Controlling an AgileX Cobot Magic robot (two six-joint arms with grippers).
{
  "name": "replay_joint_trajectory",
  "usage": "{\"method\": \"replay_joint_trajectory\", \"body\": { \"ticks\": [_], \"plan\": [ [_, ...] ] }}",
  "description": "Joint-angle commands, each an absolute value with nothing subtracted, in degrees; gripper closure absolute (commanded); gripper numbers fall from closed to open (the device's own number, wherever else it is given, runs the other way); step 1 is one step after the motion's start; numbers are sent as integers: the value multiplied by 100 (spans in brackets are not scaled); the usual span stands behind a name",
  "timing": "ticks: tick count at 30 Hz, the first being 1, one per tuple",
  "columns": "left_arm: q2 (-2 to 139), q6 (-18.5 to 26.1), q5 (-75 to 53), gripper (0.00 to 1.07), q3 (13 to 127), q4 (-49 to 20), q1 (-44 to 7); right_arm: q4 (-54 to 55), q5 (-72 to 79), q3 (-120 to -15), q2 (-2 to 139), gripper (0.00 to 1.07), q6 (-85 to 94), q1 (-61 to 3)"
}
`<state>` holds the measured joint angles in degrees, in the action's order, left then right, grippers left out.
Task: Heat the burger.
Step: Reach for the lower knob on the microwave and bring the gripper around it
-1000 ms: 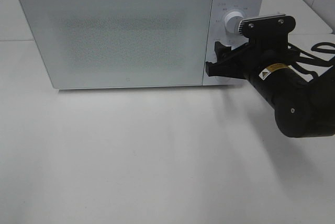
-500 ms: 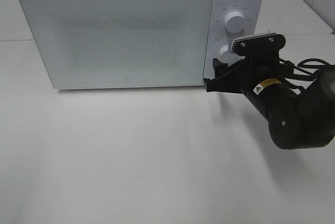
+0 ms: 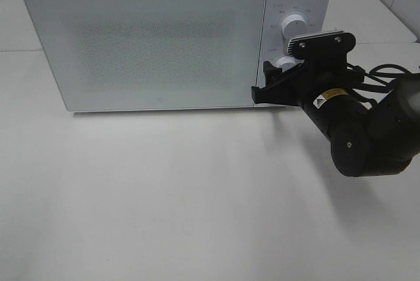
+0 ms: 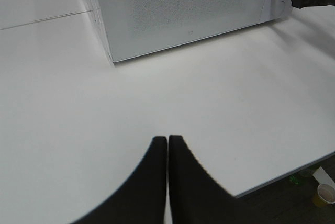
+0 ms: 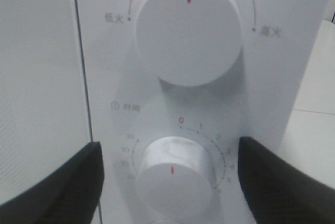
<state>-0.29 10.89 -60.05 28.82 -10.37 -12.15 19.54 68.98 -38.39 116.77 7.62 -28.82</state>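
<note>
the right arm (image 3: 357, 133) is matte black and tubular, with a small yellow warning label (image 3: 326, 99), a two-screw bracket (image 3: 323, 43) and black cables (image 3: 384, 71). the left jaws are black, curved, tapering.

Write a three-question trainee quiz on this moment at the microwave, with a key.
1. True or false: the door of the microwave is open.
2. Which control is the right gripper lined up with? A) upper knob B) lower timer knob C) a push button
3. In one word, how do the fingers of the left gripper stand?
Key: 1 false, the door is shut. 2 B, with the open jaws on either side of it. 3 shut, holding nothing.
</note>
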Motion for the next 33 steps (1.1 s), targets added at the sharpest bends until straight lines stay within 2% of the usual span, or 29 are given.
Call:
{"method": "replay_joint_trajectory", "body": {
  "ticks": [1, 12, 24, 33],
  "plan": [
    [-120, 1066, -5947, 106, 2865, -1071, -1215, 1902, 7196, -3942, 11654, 41, 733, -2853],
    [-120, 1066, -5947, 106, 2865, -1071, -1215, 1925, 7196, -3959, 11935, 41, 733, -2853],
    [-120, 1066, -5947, 106, 2865, -1071, -1215, 1948, 7638, -3959, 11935, 49, 733, -2853],
    [-120, 1066, -5947, 106, 2865, -1071, -1215, 1948, 7895, -3936, 11923, 48, 733, -2853]
  ]
}}
